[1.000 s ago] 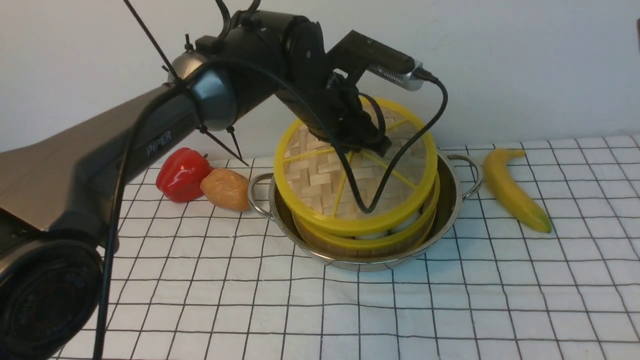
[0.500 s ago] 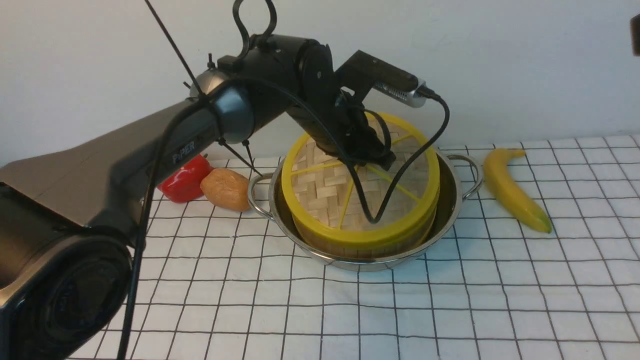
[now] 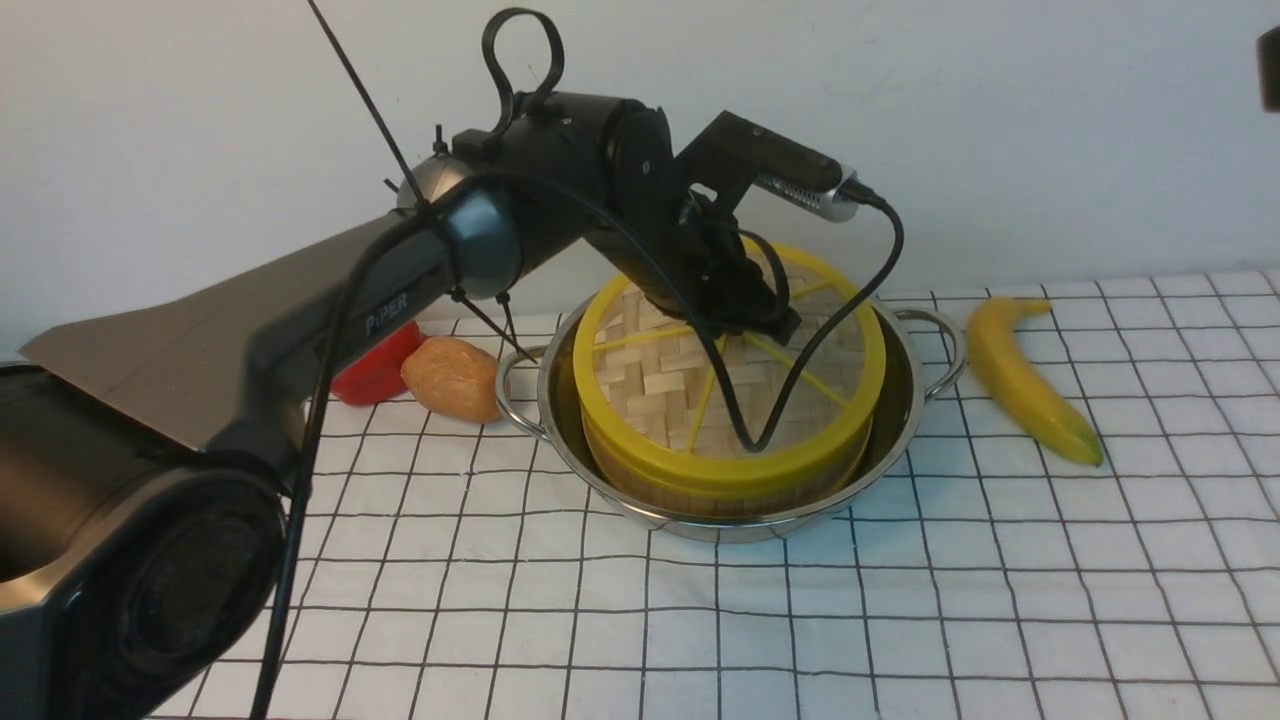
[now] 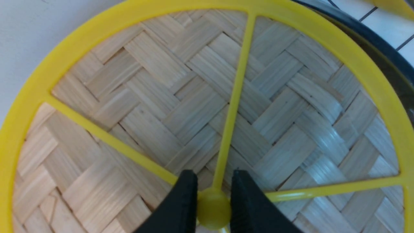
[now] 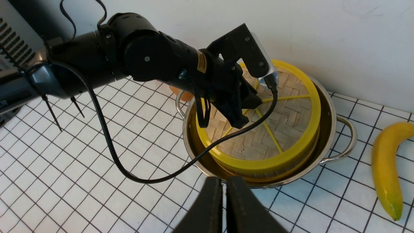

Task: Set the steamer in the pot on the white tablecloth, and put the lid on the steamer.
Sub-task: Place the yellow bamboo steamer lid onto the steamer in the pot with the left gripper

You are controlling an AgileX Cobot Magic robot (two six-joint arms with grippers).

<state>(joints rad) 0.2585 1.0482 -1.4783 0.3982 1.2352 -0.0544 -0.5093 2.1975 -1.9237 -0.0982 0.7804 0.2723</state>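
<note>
Steamer: the steamer [image 3: 690, 497] is down inside the pot [image 3: 900, 400], and the pot stands on the white tablecloth [image 3: 900, 620], so that half looks done
Lid: the lid [image 3: 660, 385] lies on top of the steamer, yellow rim over yellow rim, close to level as seen from the front
Left gripper: the left gripper [image 4: 212, 177] is clenched on the lid's yellow centre knob, one finger pressed to each side, and has not yet let go
Right gripper: the right gripper [image 5: 223, 207] hangs well clear on the near side of the pot, its fingers drawn almost together on nothing
Left to do: by my reading, only the release and the lift away, provided the lid is truly seated
Hard to call: the lid's far edge hides behind the left arm and its cable, so I cannot tell whether it sits flush all round
Covered: the steamer's inside is shut off from sight, and only a strip of its wall shows under the lid's rim
Bystanders: the red pepper [image 3: 365, 372] is half behind the arm, and the banana [image 3: 1030, 390] lies apart to the right of the pot
</note>
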